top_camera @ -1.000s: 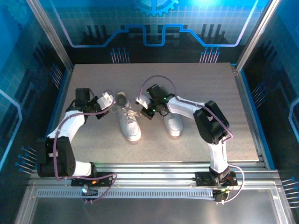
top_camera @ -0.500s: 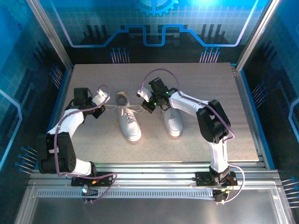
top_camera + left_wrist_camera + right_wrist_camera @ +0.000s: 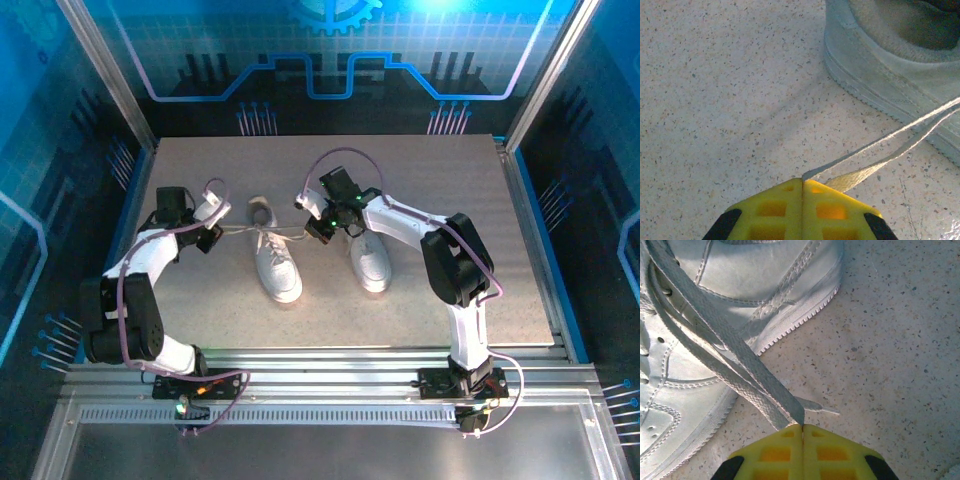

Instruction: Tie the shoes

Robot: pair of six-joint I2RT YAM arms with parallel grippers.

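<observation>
- Nearest me, both arm bases sit on the metal rail along the near edge of the counter [image 3: 420, 310]. A band of bare speckled surface lies between the rail and the toes.
- The shoes are a white low-top pair standing upright side by side around mid-counter, toes towards the rail. The left shoe [image 3: 276, 262] and right shoe [image 3: 371, 260] are apart, with a clear lane between them.
- The leather is stitched in panels, with a ribbed sole edge and a greyish heel opening.
- The left shoe's flat white laces [image 3: 740, 357] are drawn out sideways, one run to each hand.
- The left hand [image 3: 802, 181] is just left of that shoe's heel, low over the counter. Its yellow fingertips are pressed together on a doubled strand of lace.
- The right hand [image 3: 803, 426] is in the lane between the shoes at the heel end. It is pinched tight on the laces, and a lace tip pokes out beside it.
- The right forearm lies across the right shoe's heel end.
- The left hand is not far from the counter's left edge. Right of the right shoe the counter is open.
- Beyond the heels, a broad bare strip runs to the far edge, under the blue panel wall [image 3: 330, 60].
</observation>
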